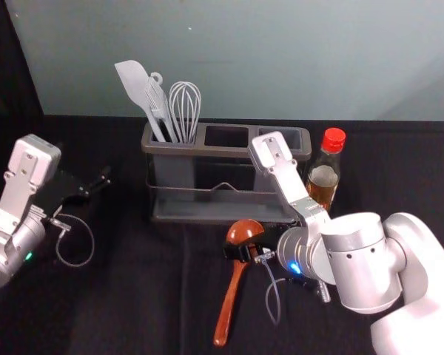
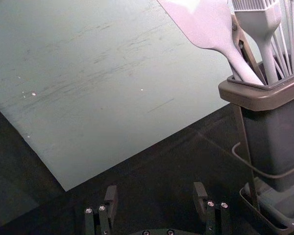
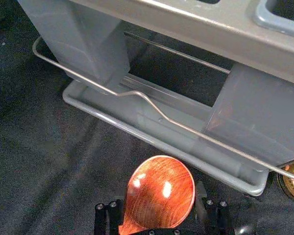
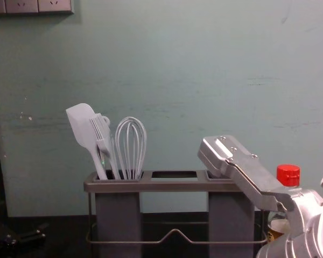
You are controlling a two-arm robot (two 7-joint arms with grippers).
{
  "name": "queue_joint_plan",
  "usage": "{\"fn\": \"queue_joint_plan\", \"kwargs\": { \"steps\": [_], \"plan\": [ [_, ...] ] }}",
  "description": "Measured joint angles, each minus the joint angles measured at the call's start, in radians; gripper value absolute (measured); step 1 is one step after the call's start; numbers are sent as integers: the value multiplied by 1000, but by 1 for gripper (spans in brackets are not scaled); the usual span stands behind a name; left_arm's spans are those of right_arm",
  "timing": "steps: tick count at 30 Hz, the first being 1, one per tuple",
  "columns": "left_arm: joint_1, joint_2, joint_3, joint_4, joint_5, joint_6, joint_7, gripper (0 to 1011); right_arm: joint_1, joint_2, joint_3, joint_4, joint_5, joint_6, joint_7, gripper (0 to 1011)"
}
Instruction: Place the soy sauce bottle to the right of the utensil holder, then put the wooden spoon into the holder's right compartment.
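Head view: the soy sauce bottle (image 1: 324, 177) stands beside the utensil holder's (image 1: 179, 211) right end; the right gripper (image 1: 243, 251) straddles the wooden spoon (image 1: 229, 306) in front; the left gripper (image 1: 96, 185) sits aside, out of its way.

Left wrist view: fingers (image 2: 200, 197) wide.

Right wrist view: fingers wide round the bowl (image 3: 161, 191), probably to centre the grip.

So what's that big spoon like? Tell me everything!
The spoon is reddish brown and shiny, with streaks like wood grain. It has a round bowl and a long, straight handle. It lies on the black cloth in front of the holder, bowl end nearer the holder, handle pointing away from it. The right gripper is open around it, just below the bowl; I can't tell if they touch.
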Motion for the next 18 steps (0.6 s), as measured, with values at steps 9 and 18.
{"fn": "queue_joint_plan", "kwargs": {
  "steps": [9, 18],
  "plan": [
    [0, 0, 0, 0, 0, 0, 0, 1005, -11, 1, 6, -33, -18, 12, 16, 763],
    [0, 0, 0, 0, 0, 0, 0, 1005, -26, 3, 17, -69, -32, 13, 33, 482]
  ]
}}
